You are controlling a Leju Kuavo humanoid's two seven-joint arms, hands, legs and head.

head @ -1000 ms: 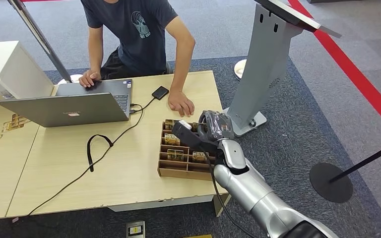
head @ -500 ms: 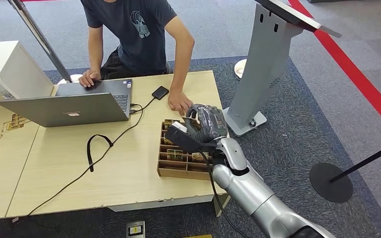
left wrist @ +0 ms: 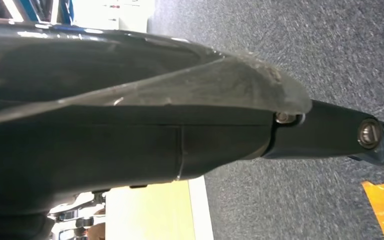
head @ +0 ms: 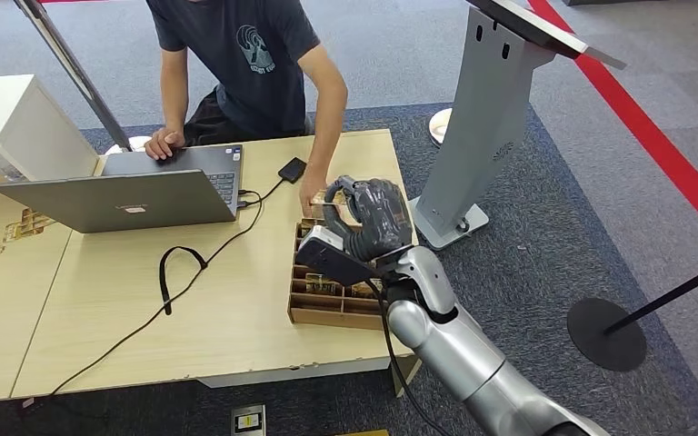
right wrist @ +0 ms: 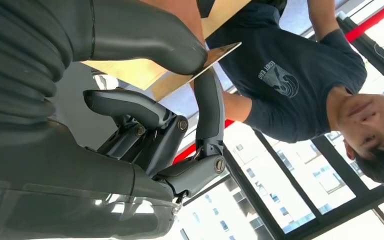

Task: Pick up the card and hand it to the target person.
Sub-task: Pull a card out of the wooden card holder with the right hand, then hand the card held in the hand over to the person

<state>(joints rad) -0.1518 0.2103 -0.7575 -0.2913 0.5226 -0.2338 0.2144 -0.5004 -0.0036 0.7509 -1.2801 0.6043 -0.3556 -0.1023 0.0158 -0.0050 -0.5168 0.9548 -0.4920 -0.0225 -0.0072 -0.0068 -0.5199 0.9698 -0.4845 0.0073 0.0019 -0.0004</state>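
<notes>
One silver arm reaches in from below in the head view, its right hand (head: 370, 221) raised above a wooden compartment tray (head: 314, 313) at the near right part of a pale wooden table (head: 100, 309). The dark fingers curl toward the thumb, and a thin edge between them may be the card; this view is too small to settle that. More cards lie in the tray's slots. A seated person in a dark T-shirt (head: 241, 54) rests one hand (head: 313, 195) on the table just beyond the robot's hand and the other at an open grey laptop (head: 136, 193). A black cable (head: 182, 272) trails across the table.

Seen from the left wrist, dark robot parts sit over grey carpet; the left hand's state cannot be told.

Seen from the right wrist, thumb and a dark finger (right wrist: 209, 115) pinch the card (right wrist: 200, 65) by its edge, the person (right wrist: 285, 85) beyond.
</notes>
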